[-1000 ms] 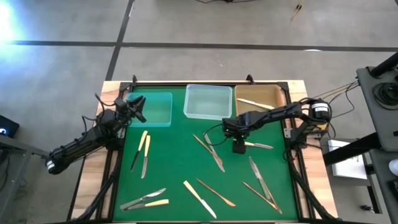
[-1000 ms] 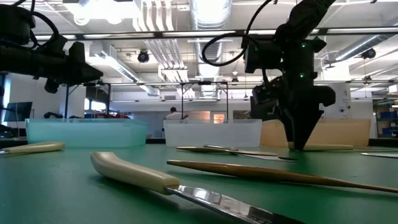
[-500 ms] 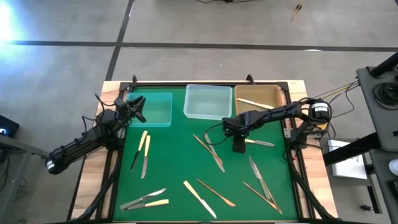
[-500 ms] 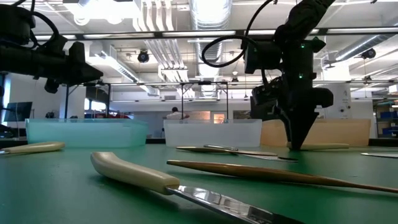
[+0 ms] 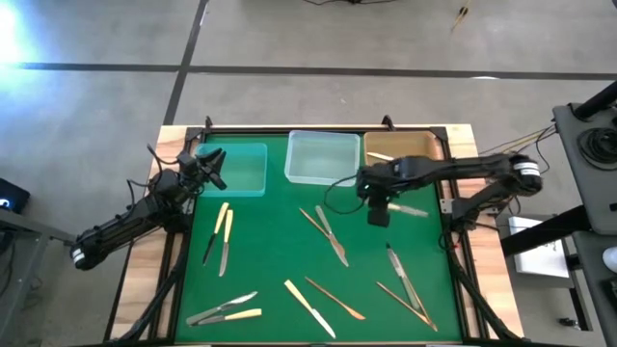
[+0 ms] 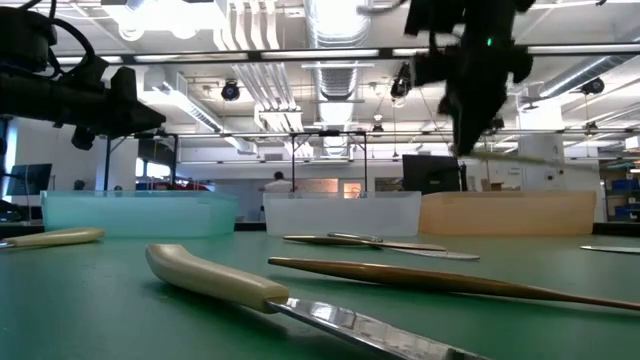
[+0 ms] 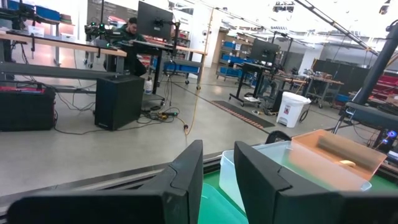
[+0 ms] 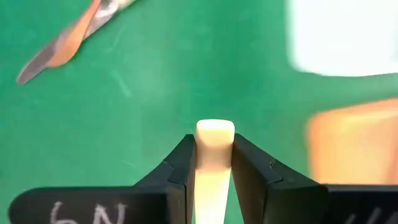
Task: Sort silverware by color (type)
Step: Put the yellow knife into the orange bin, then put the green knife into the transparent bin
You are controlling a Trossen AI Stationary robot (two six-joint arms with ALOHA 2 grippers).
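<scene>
The silverware lies scattered on the green mat (image 5: 270,260): cream-handled knives (image 5: 224,236), silver pieces (image 5: 333,236) and golden ones (image 5: 335,299). My right gripper (image 5: 378,214) hangs above the mat in front of the tan tray (image 5: 424,146), shut on a cream-handled knife (image 5: 410,210). In the low view this gripper (image 6: 468,140) is high above the table, with the knife (image 6: 540,158) showing as a thin line. My left gripper (image 5: 212,166) waits open and level at the teal tray's (image 5: 241,172) left edge, nothing between its fingers (image 7: 189,177). My right gripper pinches the free end of the knife's cream handle (image 8: 214,134) between its two fingers (image 8: 180,165). They come from above, slanting steeply down, and lie across the handle. The knife is lifted clear of the mat and is nearly level, its blade (image 5: 416,211) pointing toward the table's right edge.
Three trays stand along the far edge: teal at left, clear (image 5: 323,157) in the middle, tan at right with a cream piece (image 5: 381,155) in it. More cutlery lies near the front edge (image 5: 227,308) and front right (image 5: 405,275). A person (image 7: 132,28) sits in the room beyond.
My right gripper has shut on the cream-handled knife, then risen well above the mat and gone a little toward the far edge and the tan tray. The knife has come off the mat with it and stays nearly level.
</scene>
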